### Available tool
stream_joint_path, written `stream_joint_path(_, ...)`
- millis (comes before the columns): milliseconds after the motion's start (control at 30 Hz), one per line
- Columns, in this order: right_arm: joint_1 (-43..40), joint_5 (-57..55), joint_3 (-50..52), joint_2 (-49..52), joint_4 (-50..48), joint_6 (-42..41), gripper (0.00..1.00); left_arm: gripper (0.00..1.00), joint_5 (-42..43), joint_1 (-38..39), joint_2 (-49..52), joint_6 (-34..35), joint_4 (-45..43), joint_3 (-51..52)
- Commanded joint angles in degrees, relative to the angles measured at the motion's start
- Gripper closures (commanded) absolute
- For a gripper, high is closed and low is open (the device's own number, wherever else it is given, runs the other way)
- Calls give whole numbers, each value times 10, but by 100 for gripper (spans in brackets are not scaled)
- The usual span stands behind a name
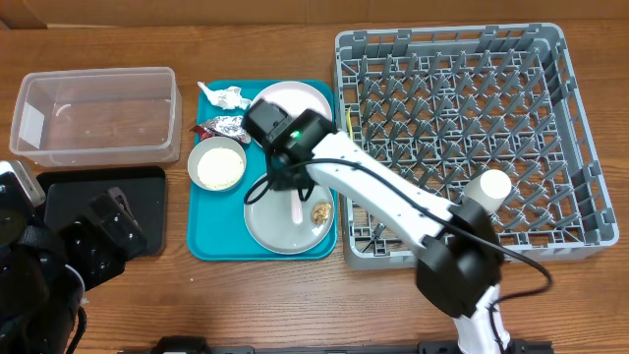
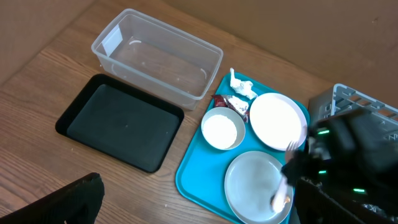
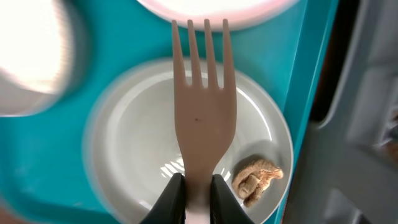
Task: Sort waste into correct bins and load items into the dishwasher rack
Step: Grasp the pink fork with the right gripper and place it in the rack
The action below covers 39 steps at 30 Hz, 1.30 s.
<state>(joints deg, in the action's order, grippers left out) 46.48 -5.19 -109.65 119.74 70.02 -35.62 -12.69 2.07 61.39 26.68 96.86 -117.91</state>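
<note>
White fork (image 3: 202, 118) clamped by its neck between the two dark fingers of the right end effector (image 3: 198, 194), tines pointing away from the wrist toward the upper pale plate (image 1: 313, 98). Directly beneath the fork, the lower grey-white plate (image 3: 124, 162), with a small brown food lump (image 3: 256, 177) lying on it just right of the handle. Fork lifted clear of that plate.

Both plates on the flat teal tray (image 1: 211, 241), together with a pale grey bowl (image 1: 194, 157) filled with white rice (image 1: 218, 167), a crumpled silver foil wrapper (image 1: 224, 125) with red just behind the bowl, and a crumpled white paper scrap (image 1: 224, 96) at the tray's far left corner.

Just right of the tray on the wooden desk (image 1: 295, 295), the large grey dishwasher rack (image 1: 580, 128), right arm stretched across its near-left corner. Left of the tray, a clear plastic tub (image 1: 98, 71) farther back and a black tray (image 2: 118, 127) nearer.

Left end effector (image 1: 113, 224) over the black tray's near part, fingers spread wide apart, nothing between them.
</note>
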Motion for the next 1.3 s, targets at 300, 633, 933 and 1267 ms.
stream_joint_path(300,-143,-9,-21,-87,25,132,87,0,-8,-6,1,4,-1,-3)
stream_joint_path(633,-189,10,54,-78,-21,178,83,0,-9,-6,1,4,-1,-3)
stream_joint_path(933,-186,12,108,-82,-42,196,48,0,-8,-6,1,4,-1,-3)
stream_joint_path(1267,-145,23,64,-166,15,193,38,0,-8,-6,1,4,-1,-3)
